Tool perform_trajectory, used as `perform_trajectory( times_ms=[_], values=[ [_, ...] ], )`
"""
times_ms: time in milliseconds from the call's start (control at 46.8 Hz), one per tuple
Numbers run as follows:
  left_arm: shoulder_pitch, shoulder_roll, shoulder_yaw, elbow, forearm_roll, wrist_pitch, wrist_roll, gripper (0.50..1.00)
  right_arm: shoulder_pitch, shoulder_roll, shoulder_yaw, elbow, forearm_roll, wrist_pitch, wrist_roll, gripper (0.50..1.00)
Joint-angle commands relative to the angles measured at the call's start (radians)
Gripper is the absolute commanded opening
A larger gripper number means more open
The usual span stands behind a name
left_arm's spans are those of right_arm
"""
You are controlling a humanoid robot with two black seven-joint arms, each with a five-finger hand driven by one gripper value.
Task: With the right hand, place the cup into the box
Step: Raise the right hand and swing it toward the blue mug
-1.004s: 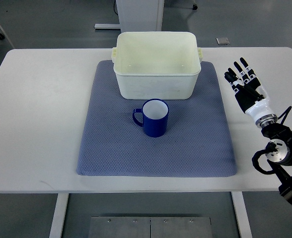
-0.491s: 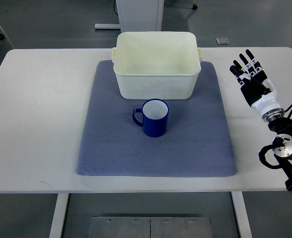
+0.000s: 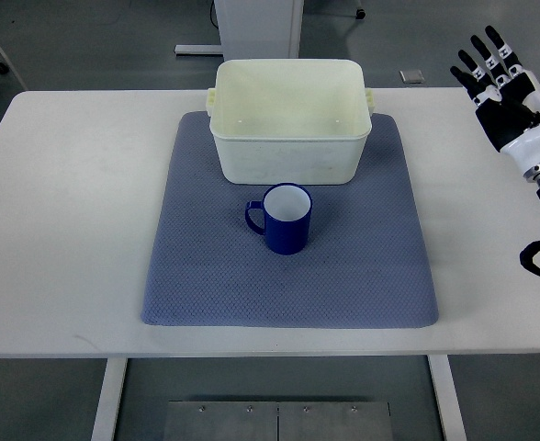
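— Cup? Where?
— Blue cup (image 3: 287, 220), upright on the grey-blue mat (image 3: 343, 285), handle pointing to the picture's left, white inside, mouth open to the camera. Just in front of the box (image 3: 289, 147), near its front wall but apparently not touching, though hard to be sure from this steep angle.
— And the box?
— Cream plastic, rectangular, small lugs on both short sides, sitting on the far half of the mat. Nothing visible inside.
— Right hand?
— Right hand (image 3: 503, 90) high at the picture's far right corner, above the white worktop (image 3: 77, 211) edge, well apart from cup and box. Black palm, white wrist cuff, arm running down along the right edge with a loop of black cable below.
— State of the fingers?
— Fingers (image 3: 484, 50) stretched out straight and slightly fanned, pointing away toward the far side. Holding nothing.
— Left side?
— Nothing of it in frame.
— Anything else around?
— Grey floor beyond the worktop, a white pedestal base behind the box, a small square plate set in the floor near the far right
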Motion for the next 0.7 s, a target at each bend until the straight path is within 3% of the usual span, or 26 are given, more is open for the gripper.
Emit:
perform_trajectory(
  times_ms=[0, 406, 534, 683],
  values=[
    [0.0, 0.0, 0.0, 0.0, 0.0, 0.0, 0.0, 1.0, -0.002, -0.015, -0.015, 0.052, -0.007, 0.008, -0.001, 1.0],
    [0.0, 0.0, 0.0, 0.0, 0.0, 0.0, 0.0, 1.0, -0.002, -0.116, -0.138, 0.245, -0.027, 0.037, 0.002, 1.0],
    [0.0, 0.0, 0.0, 0.0, 0.0, 0.0, 0.0, 1.0, 0.001, -0.139, -0.193, 0.27, -0.071, 0.054, 0.034, 0.998],
    [0.0, 0.0, 0.0, 0.0, 0.0, 0.0, 0.0, 1.0, -0.001, -0.141, -0.213, 0.268, -0.072, 0.057, 0.025, 1.0]
  ],
)
